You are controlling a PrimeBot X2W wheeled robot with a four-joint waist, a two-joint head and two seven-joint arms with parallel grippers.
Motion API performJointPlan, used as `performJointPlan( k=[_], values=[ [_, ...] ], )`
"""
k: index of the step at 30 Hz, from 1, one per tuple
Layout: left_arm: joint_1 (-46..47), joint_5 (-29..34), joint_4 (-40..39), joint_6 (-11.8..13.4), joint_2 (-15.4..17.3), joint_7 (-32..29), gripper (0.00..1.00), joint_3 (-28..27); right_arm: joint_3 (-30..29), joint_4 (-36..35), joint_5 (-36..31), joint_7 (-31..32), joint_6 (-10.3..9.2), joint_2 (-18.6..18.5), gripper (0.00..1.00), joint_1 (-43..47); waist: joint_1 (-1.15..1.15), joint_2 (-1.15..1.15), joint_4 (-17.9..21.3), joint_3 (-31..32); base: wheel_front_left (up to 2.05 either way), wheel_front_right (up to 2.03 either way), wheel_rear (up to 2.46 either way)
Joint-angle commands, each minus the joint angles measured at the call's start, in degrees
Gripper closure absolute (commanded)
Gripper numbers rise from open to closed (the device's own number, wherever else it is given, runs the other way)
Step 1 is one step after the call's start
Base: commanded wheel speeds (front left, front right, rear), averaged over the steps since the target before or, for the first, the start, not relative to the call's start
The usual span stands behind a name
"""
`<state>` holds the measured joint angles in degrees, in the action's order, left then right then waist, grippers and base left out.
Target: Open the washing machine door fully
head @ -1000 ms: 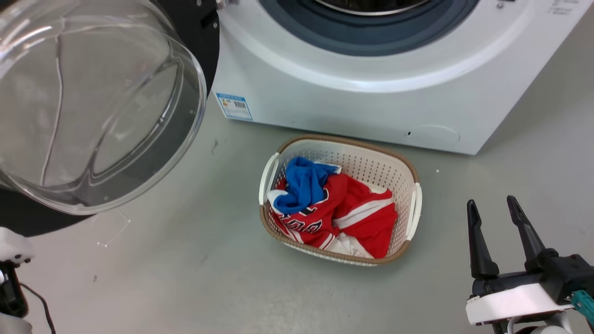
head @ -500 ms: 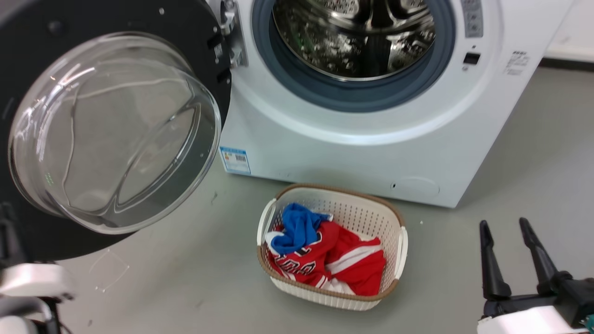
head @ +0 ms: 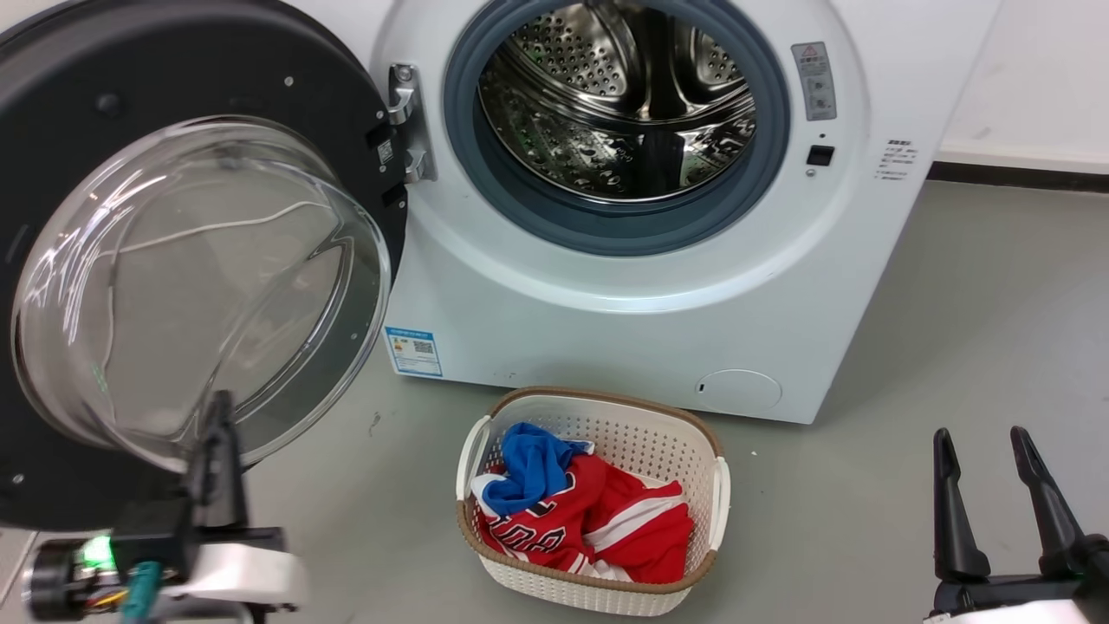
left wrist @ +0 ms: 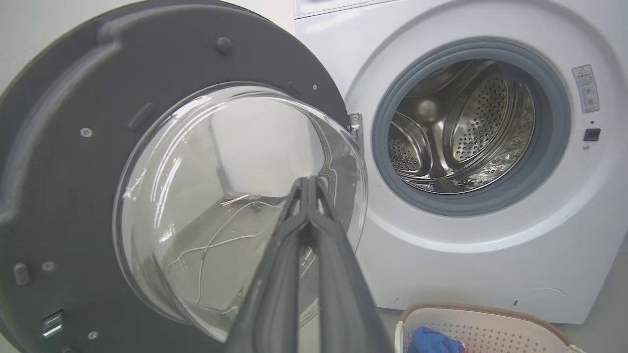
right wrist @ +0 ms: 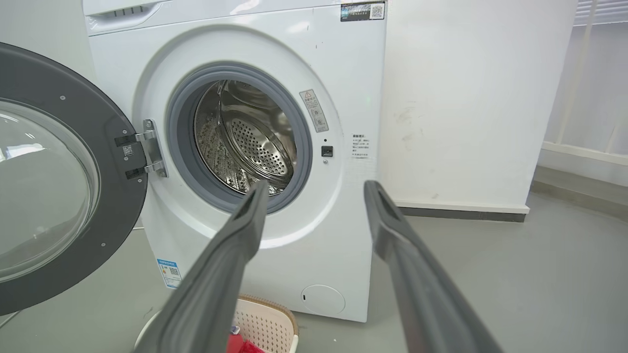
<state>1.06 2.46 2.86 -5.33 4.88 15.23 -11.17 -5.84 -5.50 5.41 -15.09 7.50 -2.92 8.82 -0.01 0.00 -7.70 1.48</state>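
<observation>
Door (head: pixel 199 286) stays flung wide at left as the camera lifts; left gripper (left wrist: pixel 308 186) pinched empty, right gripper (head: pixel 979 438) splayed, so the task looks done.

The washing machine (head: pixel 641 329) is seen from above in the head view. The washing machine door (left wrist: pixel 54 162) is faced closely in the left wrist view, the machine from farther back in the right; the drum (right wrist: pixel 255 142) is shared by all.
</observation>
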Motion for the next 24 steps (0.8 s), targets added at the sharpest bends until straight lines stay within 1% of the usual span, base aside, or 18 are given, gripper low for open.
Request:
performJointPlan(
  k=[1, 7, 15, 17, 18, 19, 20, 23, 24],
  values=[
    [-0.6, -0.4, -0.3, -0.2, -0.3, -0.1, 1.00, 1.3, -0.2, -0.4, 0.4, -0.1, -0.01, 0.1, 0.00, 1.0, 0.01, 0.00, 0.6, 0.3, 0.00, 0.00, 0.00],
    [-2.2, -2.1, 0.4, -0.6, -1.3, -0.1, 1.00, 6.4, 0.5, -0.2, 0.5, -0.1, -0.01, 0.1, 0.00, 2.5, 0.01, 0.00, 3.0, 1.0, 0.00, 0.00, 0.00],
    [-4.6, -3.9, 1.5, 1.1, -1.8, -0.1, 1.00, 10.2, 1.2, 0.3, 1.2, -0.1, -0.01, 0.1, 0.00, 4.0, 0.01, 0.00, 6.4, 1.1, 0.00, 0.00, 0.00],
    [-5.2, -4.4, 1.8, 1.6, -1.9, -0.1, 0.77, 10.7, 1.2, 0.5, 1.4, -0.1, -0.01, 0.1, 0.00, 4.2, 0.01, 0.00, 7.0, 1.1, 0.00, 0.00, 0.00],
    [-5.4, -4.7, 2.0, 2.0, -1.9, -0.1, 0.22, 11.0, 1.4, 0.4, 1.5, -0.1, -0.01, 0.1, 0.00, 4.2, 0.01, 0.00, 7.3, 1.0, 0.00, 0.00, 0.00],
    [-5.4, -4.7, 2.0, 2.0, -1.9, -0.1, 0.22, 11.0, 1.4, 0.4, 1.5, -0.1, -0.01, 0.1, 0.00, 4.2, 0.01, 0.00, 7.3, 1.0, 0.00, 0.00, 0.00],
    [-5.5, -4.7, 2.0, 2.3, -1.9, -0.1, 0.00, 11.2, 1.5, 0.4, 1.5, -0.1, -0.01, 0.1, 0.00, 4.3, 0.01, 0.00, 7.5, 0.9, 0.00, 0.00, 0.00],
    [-5.9, -4.9, 2.4, 3.2, -2.0, -0.1, 0.00, 11.7, 1.6, 0.6, 1.7, -0.1, -0.01, 0.1, 0.00, 4.5, 0.01, 0.00, 8.1, 0.7, 0.00, 0.00, 0.00],
    [-6.0, -4.9, 3.0, 4.0, -2.0, -0.1, 0.00, 11.9, 1.5, 0.7, 2.0, -0.1, -0.01, 0.1, 0.00, 4.2, 0.01, 0.00, 8.4, 0.4, 0.00, 0.00, 0.00]
  ],
)
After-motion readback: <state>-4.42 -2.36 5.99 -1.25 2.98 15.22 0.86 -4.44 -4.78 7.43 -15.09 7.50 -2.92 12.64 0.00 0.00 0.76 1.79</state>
